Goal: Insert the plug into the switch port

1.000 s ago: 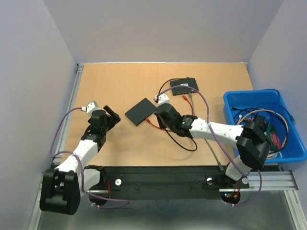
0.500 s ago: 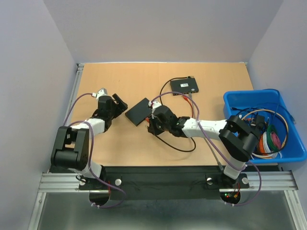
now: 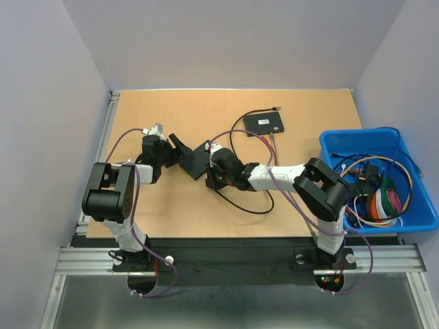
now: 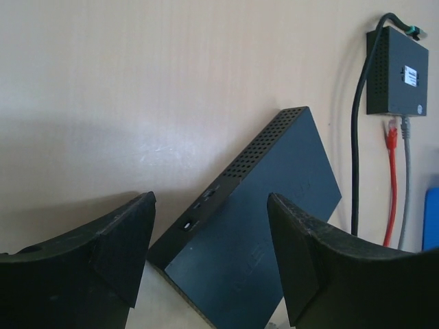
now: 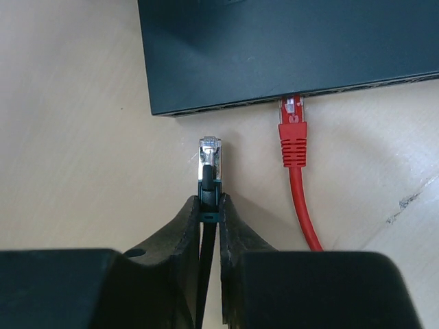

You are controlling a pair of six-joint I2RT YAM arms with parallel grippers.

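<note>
The switch point(image 3: 197, 160) lies flat on the counter point(image 3: 158, 212), about midway between the near and far edges and somewhat toward the left edge. The right tool point(image 5: 209, 200) is pressed together on the boot of the plug point(image 5: 210, 152), pinching it just behind the clear connector. The plug's tip points at the switch's port face and stops just short of it. A red cable point(image 5: 293, 137) is already seated in that face, just beside the plug's line. The left tool point(image 4: 209, 205) is spread wide, with one finger on either side of the switch's opposite corner; I cannot tell whether either finger touches the case. The step in hand looks like the final approach and push. To do it well, the plug should first be lined up with a free port next to the red cable. The ports themselves are seen almost edge-on from the right wrist, so their exact openings are hard to read. The connector should go in level and square to the face, with the latch tab on the side the port expects. Then it should be pushed straight along its own axis. Since the switch rests loose on the counter, it may slide or turn under the push. Closing the left tool on the case, or bracing against its far side, would give the push something to work against.
</note>
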